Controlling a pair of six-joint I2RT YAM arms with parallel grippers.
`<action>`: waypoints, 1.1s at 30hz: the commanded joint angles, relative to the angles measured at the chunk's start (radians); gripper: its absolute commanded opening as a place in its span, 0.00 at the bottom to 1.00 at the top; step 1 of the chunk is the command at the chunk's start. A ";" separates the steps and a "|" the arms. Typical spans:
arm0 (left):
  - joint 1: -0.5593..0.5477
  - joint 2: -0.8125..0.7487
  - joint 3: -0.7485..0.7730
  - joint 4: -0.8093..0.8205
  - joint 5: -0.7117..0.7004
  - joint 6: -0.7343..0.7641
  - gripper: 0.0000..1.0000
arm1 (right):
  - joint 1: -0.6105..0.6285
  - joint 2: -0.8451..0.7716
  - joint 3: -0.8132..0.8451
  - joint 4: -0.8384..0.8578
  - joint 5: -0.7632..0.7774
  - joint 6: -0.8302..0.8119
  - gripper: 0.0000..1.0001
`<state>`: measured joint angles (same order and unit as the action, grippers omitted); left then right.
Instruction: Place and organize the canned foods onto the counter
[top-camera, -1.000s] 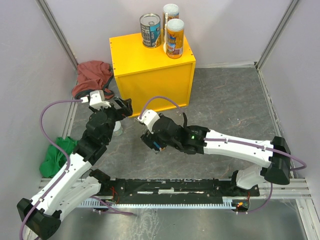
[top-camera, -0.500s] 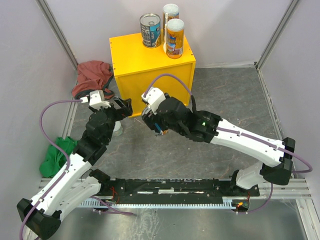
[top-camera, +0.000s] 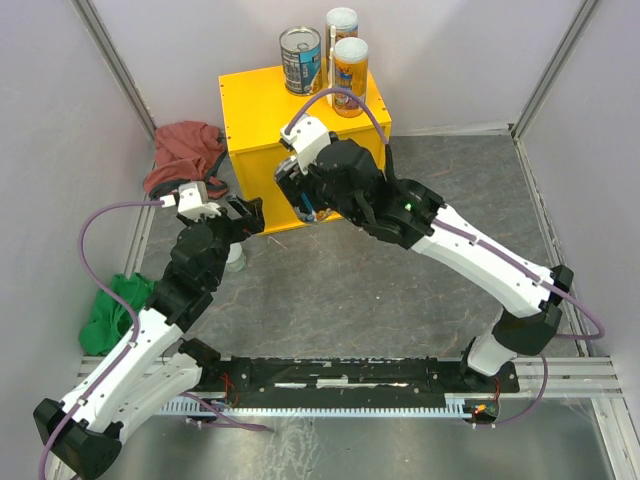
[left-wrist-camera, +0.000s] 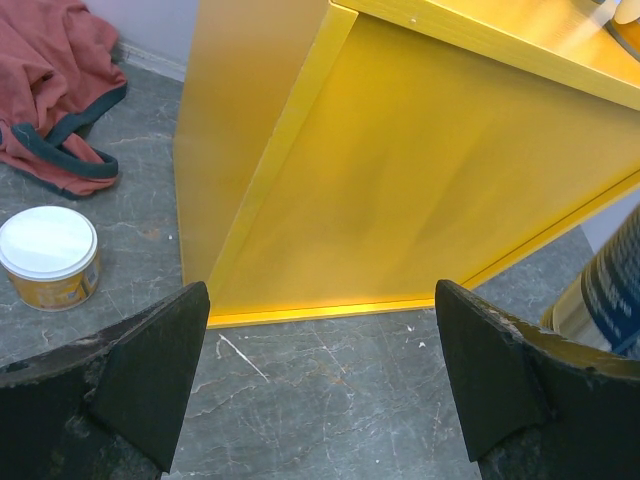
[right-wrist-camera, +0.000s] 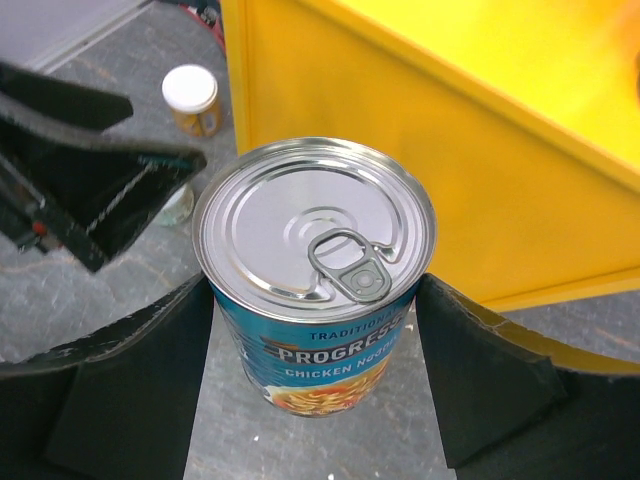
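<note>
The yellow counter (top-camera: 262, 105) carries one blue-labelled tin (top-camera: 300, 60) and two orange-labelled cans (top-camera: 350, 78) (top-camera: 341, 25). My right gripper (top-camera: 304, 205) is shut on the second blue-labelled tin (right-wrist-camera: 315, 260), upright and in the air before the counter's front face (right-wrist-camera: 420, 170); that tin also shows at the right edge of the left wrist view (left-wrist-camera: 610, 290). My left gripper (top-camera: 250, 213) is open and empty, well above the floor, facing the counter's bottom edge (left-wrist-camera: 320, 312). A short white-lidded can (left-wrist-camera: 48, 255) stands on the floor to its left. A second one (top-camera: 234, 257) peeks out under the left arm.
A red cloth (top-camera: 185, 150) lies left of the counter and a green cloth (top-camera: 115, 305) by the left wall. Grey walls close in both sides and the back. The arms' mounting rail (top-camera: 340, 375) runs along the near edge.
My right arm has lifted the blue-labelled tin up from near the floor and carried it toward the counter's front. The left arm has not moved.
</note>
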<state>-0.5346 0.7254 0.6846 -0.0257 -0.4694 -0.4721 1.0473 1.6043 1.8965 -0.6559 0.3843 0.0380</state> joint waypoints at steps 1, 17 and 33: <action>0.000 -0.016 0.007 0.045 -0.015 -0.036 1.00 | -0.026 0.012 0.175 0.162 0.008 -0.037 0.01; 0.000 0.011 0.009 0.057 -0.004 -0.034 0.99 | -0.050 0.114 0.390 0.102 -0.005 -0.043 0.01; 0.002 0.093 -0.065 0.035 0.029 -0.117 0.99 | -0.056 -0.248 -0.489 0.238 -0.027 0.185 0.51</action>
<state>-0.5346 0.8051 0.5877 0.0017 -0.4500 -0.5213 0.9936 1.3758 1.5024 -0.5056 0.4103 0.1822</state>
